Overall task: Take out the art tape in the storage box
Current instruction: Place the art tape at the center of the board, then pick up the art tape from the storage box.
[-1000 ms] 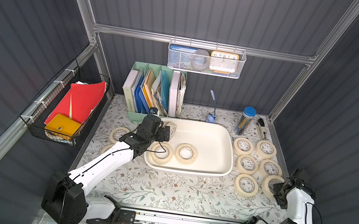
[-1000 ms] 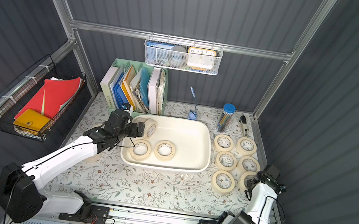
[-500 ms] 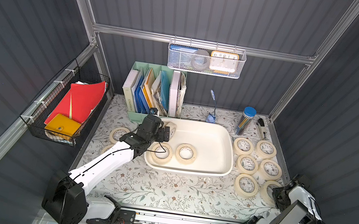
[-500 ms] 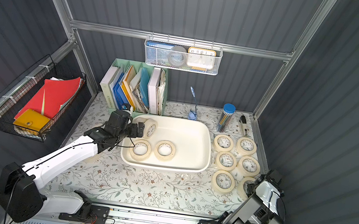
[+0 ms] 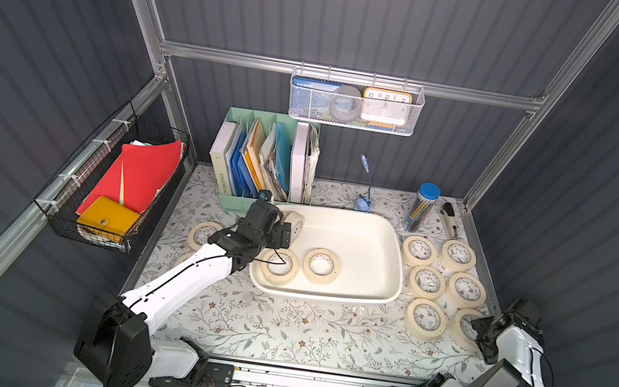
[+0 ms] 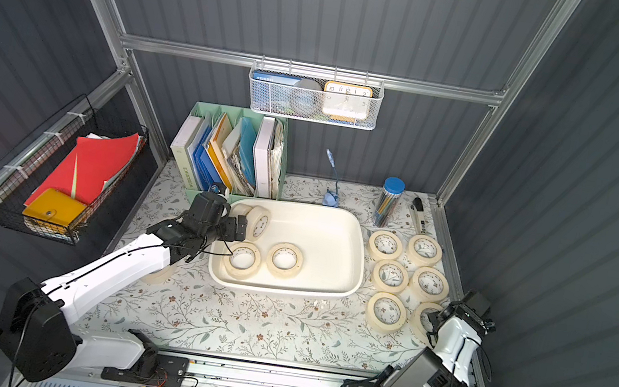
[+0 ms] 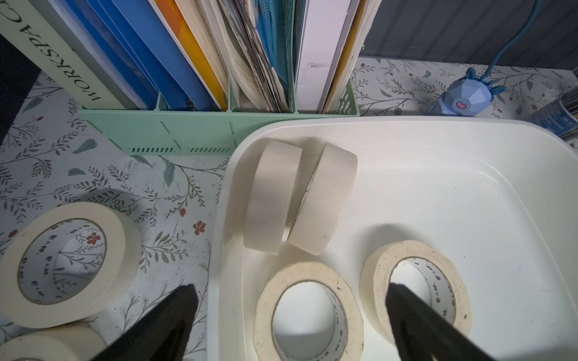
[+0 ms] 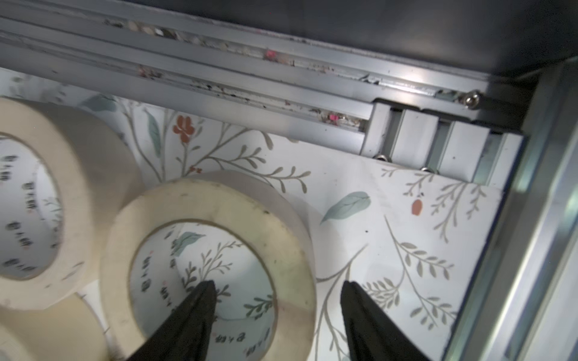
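Note:
The storage box (image 5: 358, 244) (image 6: 328, 235) is an off-white tub in mid-table. Inside it two art tape rolls lie flat (image 5: 279, 267) (image 5: 321, 267) and two lean on edge (image 7: 272, 190) (image 7: 325, 197) in its far left corner. My left gripper (image 5: 280, 236) (image 7: 291, 312) hangs open over the box's left end, above one flat roll (image 7: 308, 272). Several rolls lie on the table right of the box. My right gripper (image 5: 481, 331) (image 8: 275, 300) is open astride the wall of one roll (image 8: 203, 200), which lies flat on the table; neither finger touches it.
A mint file organiser (image 5: 263, 153) stands behind the box's left end. A pencil tube (image 5: 423, 206) and a stapler (image 5: 447, 218) stand at the back right. More rolls (image 5: 205, 232) lie left of the box. The frame rail (image 8: 281, 103) runs close by the right gripper.
My right gripper's jaws have parted from the roll at the table's right front, leaving it on the table. The left arm has stayed where it was.

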`<state>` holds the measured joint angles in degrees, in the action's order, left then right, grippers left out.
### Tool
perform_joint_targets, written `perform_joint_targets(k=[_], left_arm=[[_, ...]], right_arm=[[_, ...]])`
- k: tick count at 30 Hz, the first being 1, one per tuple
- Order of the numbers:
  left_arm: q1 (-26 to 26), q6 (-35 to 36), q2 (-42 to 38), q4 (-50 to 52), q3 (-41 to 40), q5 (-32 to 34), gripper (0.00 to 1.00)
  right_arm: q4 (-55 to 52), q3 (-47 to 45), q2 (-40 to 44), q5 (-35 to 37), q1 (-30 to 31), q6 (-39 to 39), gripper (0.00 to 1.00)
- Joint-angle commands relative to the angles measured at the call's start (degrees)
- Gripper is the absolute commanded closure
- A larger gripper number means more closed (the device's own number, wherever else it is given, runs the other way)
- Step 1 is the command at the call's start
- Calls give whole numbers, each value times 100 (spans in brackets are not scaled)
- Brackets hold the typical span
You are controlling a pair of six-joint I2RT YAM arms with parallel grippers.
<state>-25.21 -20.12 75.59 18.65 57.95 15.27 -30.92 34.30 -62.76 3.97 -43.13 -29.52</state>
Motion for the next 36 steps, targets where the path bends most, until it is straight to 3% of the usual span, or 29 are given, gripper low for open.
perform_joint_targets(k=[1,6,12,19,22,30,36], left_arm=[[-36,69,74,207,-8,-54,0],[-45,50,136,293,40,-221,0],[-45,-94,20,477,-62,-70,0],[-45,-226,55,517,-147,39,0],[-45,-262,116,494,-131,25,0],[-51,-307,81,472,-176,-71,0],[-84,-391,84,795,-66,-503,0]], right_arm=[[-341,243,383,-178,309,-35,30],[-717,850,458,306,1697,-342,29],[-1036,1749,-111,799,3585,-505,29],[-1585,3481,-1641,1221,6049,192,29],[-1846,4371,-2398,1139,6832,545,29],[-2407,5991,-4105,81,7803,1179,29],[-2499,6299,-4922,-355,8116,1348,30]])
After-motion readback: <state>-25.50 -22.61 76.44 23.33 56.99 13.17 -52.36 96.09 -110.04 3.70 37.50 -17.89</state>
